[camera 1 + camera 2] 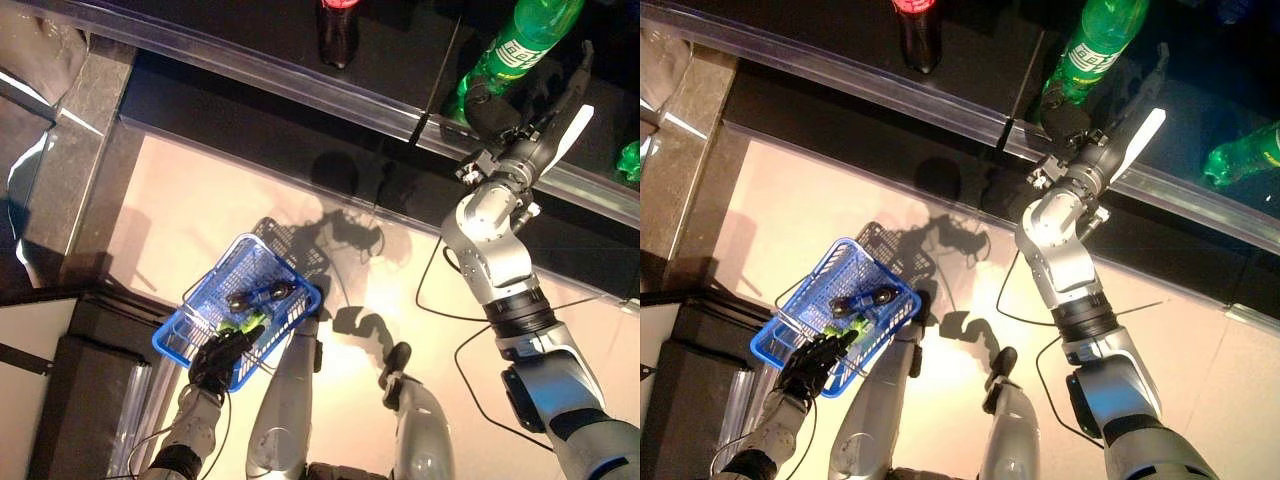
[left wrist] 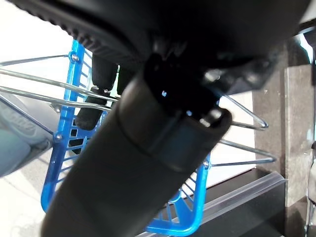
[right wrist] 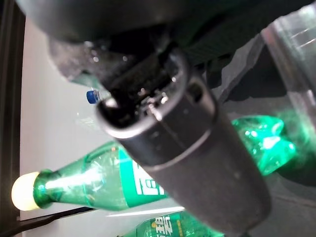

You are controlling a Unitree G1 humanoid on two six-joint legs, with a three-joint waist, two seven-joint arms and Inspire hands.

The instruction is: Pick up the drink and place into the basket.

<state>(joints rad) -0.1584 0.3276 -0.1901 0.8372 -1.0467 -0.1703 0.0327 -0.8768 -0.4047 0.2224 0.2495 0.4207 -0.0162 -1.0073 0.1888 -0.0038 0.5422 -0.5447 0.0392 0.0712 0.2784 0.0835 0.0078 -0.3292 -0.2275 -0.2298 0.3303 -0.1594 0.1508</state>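
Up top, right hand (image 1: pixel 492 118) touching green bottle (image 1: pixel 518 42), not gripping yet.

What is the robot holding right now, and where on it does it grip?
The left hand grips the blue basket by its wire handle. The right hand reaches to the green bottle on the shelf, near its lower body; it does not grip yet.

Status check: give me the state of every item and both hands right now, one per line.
Basket: held up at its handle by the left hand, something dark and green inside.
Left hand: shut on the basket handle.
Right hand: at the shelf, against the green bottle; not gripping yet.
Green bottle: on the shelf, not yet lifted.
Dark bottle: on the shelf, red label, untouched.
Second green bottle: on the shelf, farther right.
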